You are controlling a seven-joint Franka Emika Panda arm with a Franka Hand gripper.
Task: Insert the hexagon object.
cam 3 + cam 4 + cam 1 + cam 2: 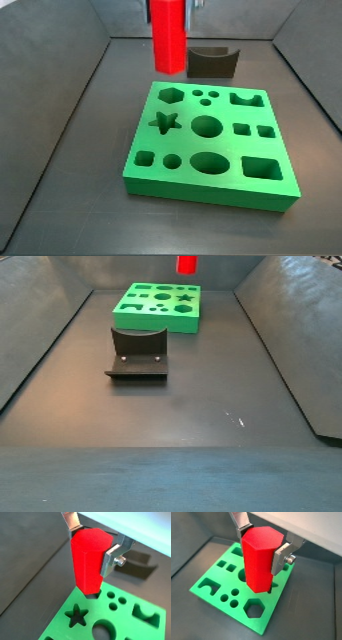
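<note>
My gripper [93,549] is clamped on the hexagon object [87,559] — held upright so it can drop straight in. Wrist view: peg tip over green block [218,587], near hexagon hole [254,608]. Side view: peg [167,35] hangs above block's far edge — not inserted yet.

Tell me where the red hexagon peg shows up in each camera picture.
Wrist view: hexagon object centre, in the hand.
Wrist view: centre, over the green block.
Side view: top.
Side view: top edge.
Shared landmark: green block.
</note>
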